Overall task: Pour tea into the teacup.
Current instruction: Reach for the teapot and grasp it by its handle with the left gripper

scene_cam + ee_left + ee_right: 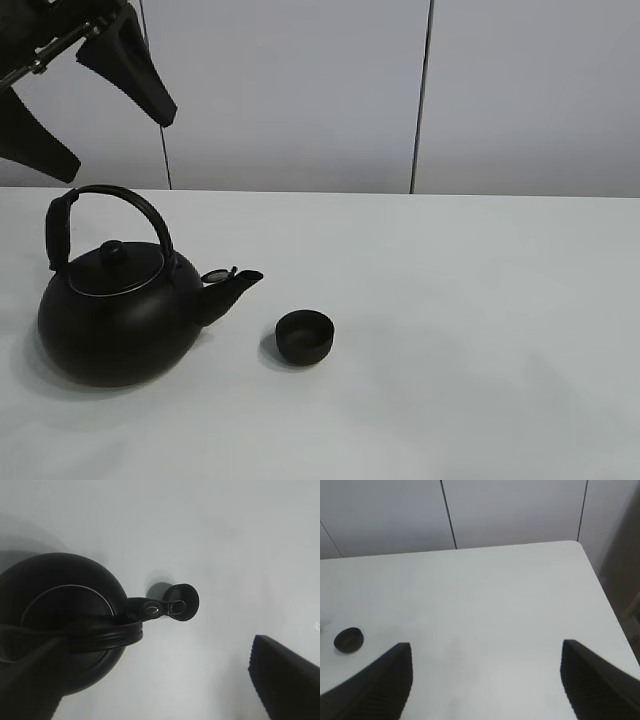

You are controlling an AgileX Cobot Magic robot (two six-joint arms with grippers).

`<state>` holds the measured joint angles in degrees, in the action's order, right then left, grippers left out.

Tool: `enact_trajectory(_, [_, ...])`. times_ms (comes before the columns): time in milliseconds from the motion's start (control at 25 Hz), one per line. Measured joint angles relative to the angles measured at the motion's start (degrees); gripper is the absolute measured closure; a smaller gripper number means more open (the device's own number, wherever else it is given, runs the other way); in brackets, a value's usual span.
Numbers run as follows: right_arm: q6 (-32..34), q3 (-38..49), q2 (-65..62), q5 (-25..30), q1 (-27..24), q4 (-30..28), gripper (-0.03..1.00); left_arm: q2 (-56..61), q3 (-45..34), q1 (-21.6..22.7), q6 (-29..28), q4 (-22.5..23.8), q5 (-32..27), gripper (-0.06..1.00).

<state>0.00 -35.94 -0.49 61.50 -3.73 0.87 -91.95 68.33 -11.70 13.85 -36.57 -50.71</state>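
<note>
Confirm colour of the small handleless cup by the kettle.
Matte black; small round teacup shows best in exterior high view.

I saw the teacup, small, round, matte black and handleless, standing upright on the table near the kettle spout

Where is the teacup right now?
In the exterior high view the teacup sits on the table, left of centre, just right of the kettle, clear of its spout.
</note>
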Motion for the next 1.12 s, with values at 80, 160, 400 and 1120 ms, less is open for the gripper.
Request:
enact_trajectory(80, [0.00,1.64,-0.58,0.75,0.00,-0.05,0.41,0.00,0.00,0.00,0.00,0.00,0.00,0.25])
enact_trajectory(160, [0.00,2.97,-0.58,2.10,0.00,-0.29,0.41,0.00,0.00,0.00,0.00,0.00,0.00,0.25])
enact_trajectory(400, [0.00,9.05,0.18,1.59,0.00,-0.37,0.41,0.00,0.00,0.00,0.00,0.05,0.00,0.25])
enact_trajectory(1120, [0.00,9.11,0.18,0.54,0.00,-0.26,0.41,0.00,0.00,0.00,0.00,0.05,0.00,0.25])
